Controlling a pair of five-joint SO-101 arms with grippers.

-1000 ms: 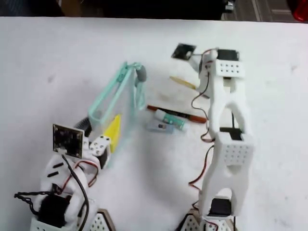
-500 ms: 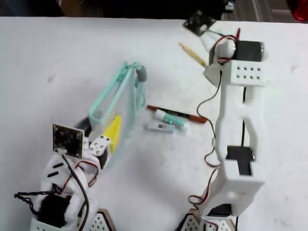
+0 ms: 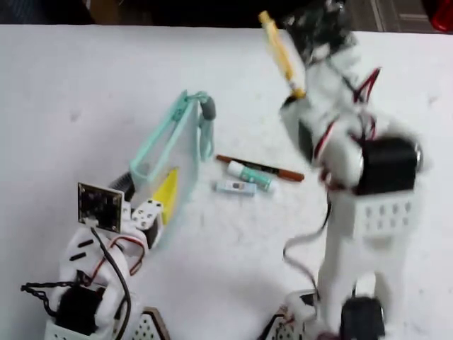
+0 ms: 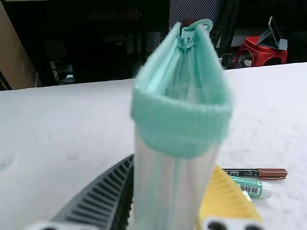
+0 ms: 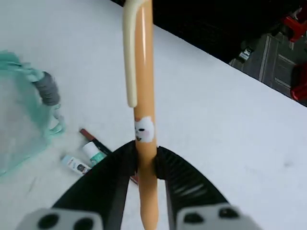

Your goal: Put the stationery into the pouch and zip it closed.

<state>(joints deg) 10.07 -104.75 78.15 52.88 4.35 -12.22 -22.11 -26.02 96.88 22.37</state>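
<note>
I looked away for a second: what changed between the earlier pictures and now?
The right hand took hold of the yellow pen that lay on the far side of the table and lifted it clear. The left hand keeps the pouch clamped as before; the brown marker, glue stick and small white piece beside it have not moved.

Right tool [image 5: 145, 158] raised clear, orange pen [image 5: 143, 72] lifted off the table [image 3: 85, 78]

**Room upper left, clutter centre**

Bare tabletop [image 3: 78, 78] lies open in the high view's upper left. Just right of the pouch [image 3: 173, 152], a brown marker [image 3: 258, 168], a glue stick [image 3: 248, 175] and a small white item [image 3: 236, 187] crowd the centre. My left arm [image 3: 92, 262] fills the lower left.
</note>
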